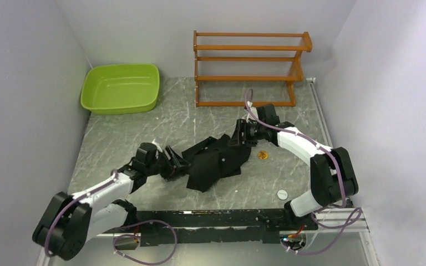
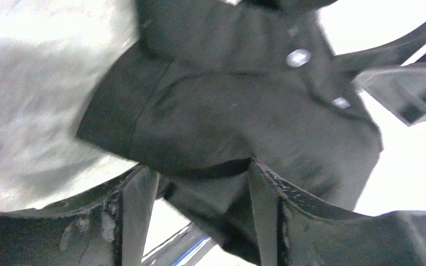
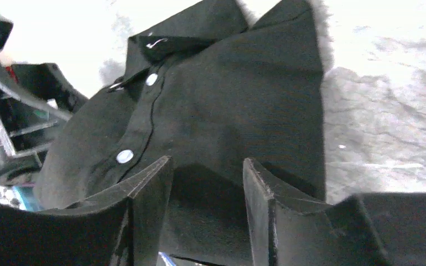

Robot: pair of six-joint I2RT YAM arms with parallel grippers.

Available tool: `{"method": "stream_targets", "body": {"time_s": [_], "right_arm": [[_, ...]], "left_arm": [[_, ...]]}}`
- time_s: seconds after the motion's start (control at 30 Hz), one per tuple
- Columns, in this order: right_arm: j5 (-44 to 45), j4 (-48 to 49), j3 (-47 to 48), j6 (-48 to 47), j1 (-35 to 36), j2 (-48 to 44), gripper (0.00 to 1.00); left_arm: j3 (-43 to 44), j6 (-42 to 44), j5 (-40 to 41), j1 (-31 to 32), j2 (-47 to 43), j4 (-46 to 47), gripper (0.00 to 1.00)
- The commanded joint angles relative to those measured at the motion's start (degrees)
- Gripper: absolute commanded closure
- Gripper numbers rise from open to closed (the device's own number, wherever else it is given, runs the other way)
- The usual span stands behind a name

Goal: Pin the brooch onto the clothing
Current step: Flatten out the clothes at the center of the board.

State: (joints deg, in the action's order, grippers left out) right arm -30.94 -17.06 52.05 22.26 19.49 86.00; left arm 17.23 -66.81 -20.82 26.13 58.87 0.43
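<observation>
The clothing, a black button-up shirt, lies crumpled in the middle of the table. The brooch, a small orange disc, lies on the table just right of the shirt, apart from both grippers. My left gripper is at the shirt's left edge. In the left wrist view its jaws stand apart with a fold of black cloth between them. My right gripper is at the shirt's upper right. In the right wrist view its jaws stand apart over the shirt front with its white buttons.
A small pale round disc lies on the table near the right arm's base. A green tub stands at the back left and a wooden rack at the back. Grey walls close both sides.
</observation>
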Motion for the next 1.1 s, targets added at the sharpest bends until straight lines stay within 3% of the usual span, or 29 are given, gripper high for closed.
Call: {"method": "stream_targets", "body": {"time_s": [0.0, 0.07, 0.1, 0.13, 0.23, 0.33, 0.4, 0.5, 0.67, 0.77, 0.93, 0.97, 1.07], "right_arm": [[-9.1, 6.5, -0.5, 4.0, -0.4, -0.2, 0.57], [-10.8, 7.3, -0.1, 4.8, -0.6, -0.4, 0.85], [-11.8, 7.8, 0.0, 5.1, -0.7, -0.9, 0.98], [-12.5, 8.1, 0.6, 5.4, -1.0, -1.4, 1.0], [-13.0, 8.8, 2.0, 5.2, -1.4, -5.3, 1.0], [-11.0, 7.6, 5.1, 4.2, -1.5, -11.6, 1.0], [-9.7, 7.7, 7.3, 3.8, -1.6, -16.3, 1.0], [-7.5, 8.3, 10.9, 3.8, -1.5, -21.7, 1.0], [-6.0, 8.9, 13.0, 5.1, -1.5, -26.2, 1.0], [-6.7, 11.0, 9.7, 5.8, -1.5, -26.8, 0.91], [-7.0, 9.4, 4.0, 2.3, -1.3, -24.6, 0.76], [-7.2, 9.5, 2.1, 0.8, -0.3, -21.8, 0.71], [-5.7, 10.0, 1.8, -1.8, 3.4, -16.1, 0.54]], "left_arm": [[1.7, -4.8, -5.1, -2.0, 5.8, 25.8, 0.46], [2.9, -4.4, -6.7, -3.0, 8.1, 31.1, 0.71], [3.6, -4.2, -8.0, -3.8, 8.8, 33.3, 0.89], [5.2, -3.6, -9.2, -5.0, 9.2, 34.2, 0.97], [13.2, 3.9, -11.6, -7.0, 6.7, 25.2, 0.97], [26.4, 20.2, -6.0, -7.1, 1.3, -0.3, 0.97], [36.8, 27.9, -3.2, -7.1, -0.7, -10.8, 0.97], [47.1, 35.1, -3.0, -7.1, -2.2, -18.4, 0.97], [56.8, 38.6, -16.4, -7.1, -2.4, -23.3, 0.97], [52.2, 37.6, -17.9, -7.1, -6.4, -25.3, 0.97], [34.4, 34.8, -9.2, -7.1, -19.6, -39.0, 0.97], [27.5, 32.3, -6.0, -6.9, -24.8, -44.0, 0.97], [22.7, 23.3, -6.8, -5.7, -30.6, -42.3, 0.97]]}}
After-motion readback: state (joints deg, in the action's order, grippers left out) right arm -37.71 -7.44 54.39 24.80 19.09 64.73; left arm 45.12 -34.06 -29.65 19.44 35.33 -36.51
